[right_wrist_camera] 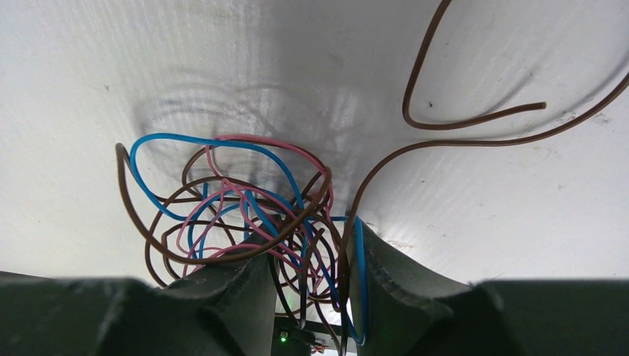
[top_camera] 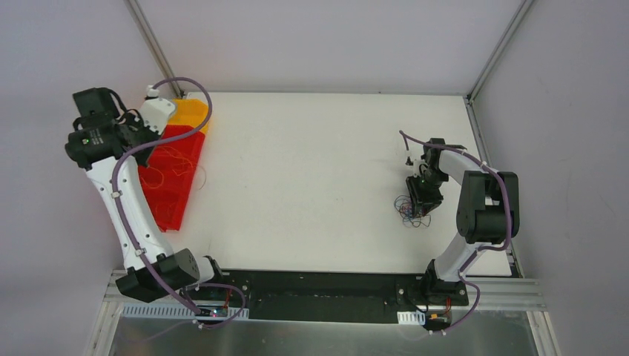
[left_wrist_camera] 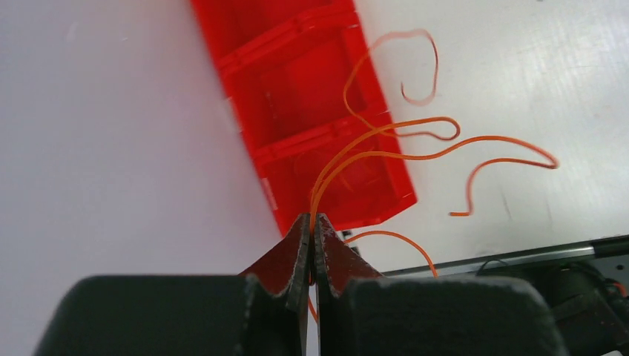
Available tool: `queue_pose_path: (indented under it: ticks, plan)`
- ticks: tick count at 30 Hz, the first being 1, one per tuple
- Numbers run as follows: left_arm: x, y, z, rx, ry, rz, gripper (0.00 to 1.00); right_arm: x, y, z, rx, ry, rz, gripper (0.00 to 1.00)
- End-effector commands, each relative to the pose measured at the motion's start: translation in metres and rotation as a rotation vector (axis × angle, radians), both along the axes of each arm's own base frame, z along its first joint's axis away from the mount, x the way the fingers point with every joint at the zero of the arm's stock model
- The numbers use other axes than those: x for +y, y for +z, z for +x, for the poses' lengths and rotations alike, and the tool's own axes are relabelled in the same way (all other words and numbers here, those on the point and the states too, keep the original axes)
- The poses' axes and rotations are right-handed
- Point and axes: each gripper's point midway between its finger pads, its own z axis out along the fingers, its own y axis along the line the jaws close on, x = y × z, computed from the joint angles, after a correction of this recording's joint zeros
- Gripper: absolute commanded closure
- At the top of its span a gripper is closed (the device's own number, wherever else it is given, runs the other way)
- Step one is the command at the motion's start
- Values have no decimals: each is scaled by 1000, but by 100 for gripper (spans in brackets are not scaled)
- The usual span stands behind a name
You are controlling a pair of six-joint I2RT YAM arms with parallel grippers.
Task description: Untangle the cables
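My left gripper (left_wrist_camera: 311, 220) is shut on thin orange cables (left_wrist_camera: 415, 152) that curl away from its tips, held high above a red divided tray (left_wrist_camera: 311, 111). In the top view the left gripper (top_camera: 133, 133) is at the far left by the red tray (top_camera: 172, 200). My right gripper (right_wrist_camera: 308, 252) is open, lowered onto a tangle of blue, pink and brown cables (right_wrist_camera: 222, 200), with several strands running between its fingers. One long brown cable (right_wrist_camera: 460, 122) loops off to the right. In the top view the right gripper (top_camera: 423, 194) sits over the tangle (top_camera: 412, 213).
A yellow tray (top_camera: 191, 111) adjoins the far end of the red one. Orange wire loops (top_camera: 174, 158) show over the red tray. The white table (top_camera: 311, 170) has walls at the back and both sides, and a black rail (top_camera: 319, 293) along the near edge.
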Motion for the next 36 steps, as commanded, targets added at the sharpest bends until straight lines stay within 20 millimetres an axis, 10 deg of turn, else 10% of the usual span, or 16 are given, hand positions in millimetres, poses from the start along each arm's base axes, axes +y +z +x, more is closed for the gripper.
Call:
queue_pose_path:
  ticks: [1,15,27,36]
  plan:
    - [22,18,-24,32,-57,37,100,2,18,4,-32,-13,15,61]
    - [135,-14,-53,111,113,134,100,7,26,7,-28,3,2,61]
    - [171,-71,-55,164,190,225,100,8,25,4,-15,12,-13,61]
    - [155,-107,-34,141,217,207,100,12,26,6,-8,12,-12,61]
